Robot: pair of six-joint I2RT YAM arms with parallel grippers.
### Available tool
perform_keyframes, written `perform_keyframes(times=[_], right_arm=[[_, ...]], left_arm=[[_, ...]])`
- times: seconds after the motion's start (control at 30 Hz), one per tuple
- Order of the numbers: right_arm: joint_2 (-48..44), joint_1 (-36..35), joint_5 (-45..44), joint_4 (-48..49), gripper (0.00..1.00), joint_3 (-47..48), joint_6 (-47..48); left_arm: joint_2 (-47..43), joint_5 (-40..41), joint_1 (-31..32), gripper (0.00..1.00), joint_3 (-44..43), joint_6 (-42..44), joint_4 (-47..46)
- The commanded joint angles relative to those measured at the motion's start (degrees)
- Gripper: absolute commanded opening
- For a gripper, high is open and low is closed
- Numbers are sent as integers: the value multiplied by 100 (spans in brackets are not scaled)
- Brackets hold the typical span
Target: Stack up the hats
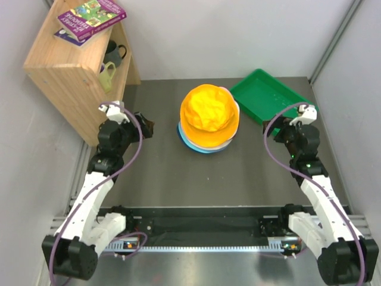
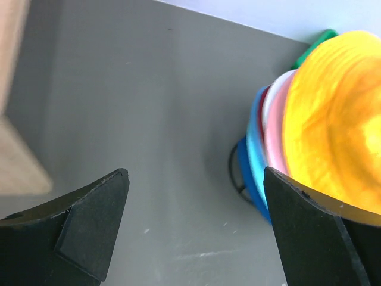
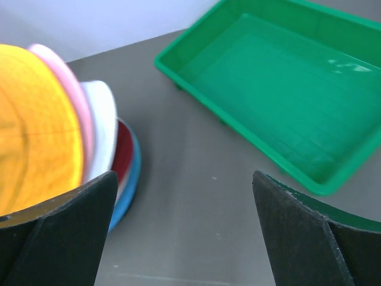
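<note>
While the left claw [image 2: 195, 176] and right claw [image 3: 184, 176] are being held wide open and empty, the hats [image 1: 208, 119] are sitting piled on the counter [image 1: 155, 173] between them, orange-yellow on top; a withdrawal clear of the floppy brims is being advised.
</note>
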State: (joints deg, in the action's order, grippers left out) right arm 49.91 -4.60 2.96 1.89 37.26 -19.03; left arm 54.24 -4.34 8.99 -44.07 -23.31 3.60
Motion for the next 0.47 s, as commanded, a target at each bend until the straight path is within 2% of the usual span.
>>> perform_keyframes(times=[0.0, 0.43], right_arm=[[-455, 38, -796, -31, 95, -403, 224], [-754, 38, -850, -101, 96, -491, 303]], left_arm=[[-562, 705, -3, 99, 276, 292, 748], [-862, 461, -3, 99, 303, 309, 827]])
